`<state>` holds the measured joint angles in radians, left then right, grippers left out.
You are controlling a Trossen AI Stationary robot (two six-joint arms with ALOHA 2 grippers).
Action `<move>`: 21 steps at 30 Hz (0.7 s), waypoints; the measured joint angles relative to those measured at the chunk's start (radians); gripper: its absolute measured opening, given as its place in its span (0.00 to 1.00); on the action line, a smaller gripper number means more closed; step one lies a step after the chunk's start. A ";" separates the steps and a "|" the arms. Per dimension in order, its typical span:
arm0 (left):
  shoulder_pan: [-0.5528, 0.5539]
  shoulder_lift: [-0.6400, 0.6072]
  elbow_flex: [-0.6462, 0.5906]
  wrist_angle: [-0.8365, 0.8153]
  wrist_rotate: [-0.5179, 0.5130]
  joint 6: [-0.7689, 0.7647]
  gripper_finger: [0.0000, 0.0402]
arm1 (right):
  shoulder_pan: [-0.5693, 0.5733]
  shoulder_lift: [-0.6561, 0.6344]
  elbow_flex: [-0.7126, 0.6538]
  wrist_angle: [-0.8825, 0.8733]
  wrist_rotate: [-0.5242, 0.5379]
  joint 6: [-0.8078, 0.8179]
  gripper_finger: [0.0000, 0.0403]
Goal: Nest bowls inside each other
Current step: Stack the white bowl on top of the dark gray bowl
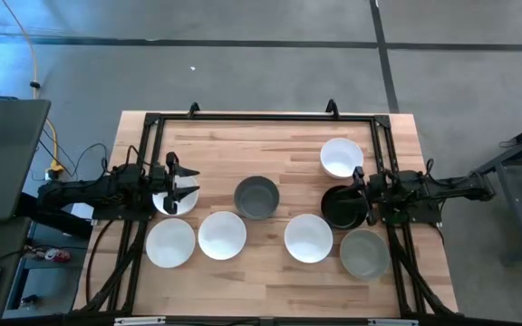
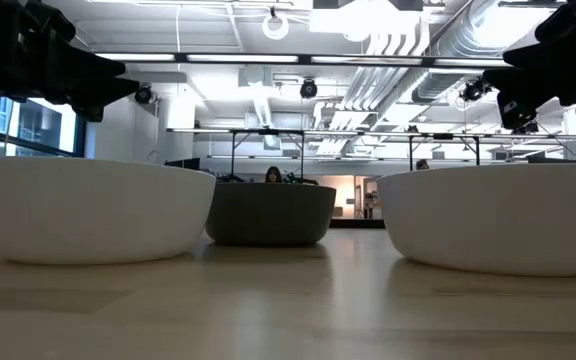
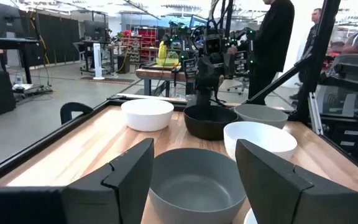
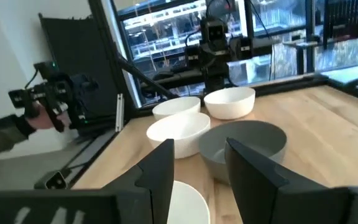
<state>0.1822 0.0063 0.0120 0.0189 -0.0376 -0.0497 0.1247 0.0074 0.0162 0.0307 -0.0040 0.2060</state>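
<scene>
Eight round bowls stand on their bases on the wooden table. A white bowl (image 1: 342, 157) is far right, a dark grey bowl (image 1: 256, 196) in the middle, and a black bowl (image 1: 338, 208) to its right. Along the near side stand three white bowls (image 1: 170, 243) (image 1: 222, 234) (image 1: 308, 238) and a light grey bowl (image 1: 364, 254). My left gripper (image 1: 185, 183) (image 3: 194, 177) is open above another white bowl (image 1: 172, 201), facing the dark grey bowl (image 3: 197, 180). My right gripper (image 1: 361, 196) (image 4: 199, 168) is open above the black bowl's right rim.
A black metal frame (image 1: 261, 116) runs round the table's far, left and right sides. Bare wood lies between the far rail and the bowls. People stand in the room beyond the table (image 3: 278, 43), and a hand holds a device (image 4: 48, 99) off the table's near side.
</scene>
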 joint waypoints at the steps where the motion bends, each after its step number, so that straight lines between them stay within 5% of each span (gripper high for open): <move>1: 0.000 0.000 0.000 0.000 0.000 -0.002 0.54 | 0.000 0.000 0.000 0.001 0.000 -0.004 0.34; 21: 0.000 0.000 0.000 0.000 0.000 -0.096 0.54 | 0.000 0.000 0.000 0.002 0.000 0.038 0.34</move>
<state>0.1825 0.0059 0.0120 0.0189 -0.0376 -0.1461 0.1246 0.0074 0.0162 0.0326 -0.0040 0.2440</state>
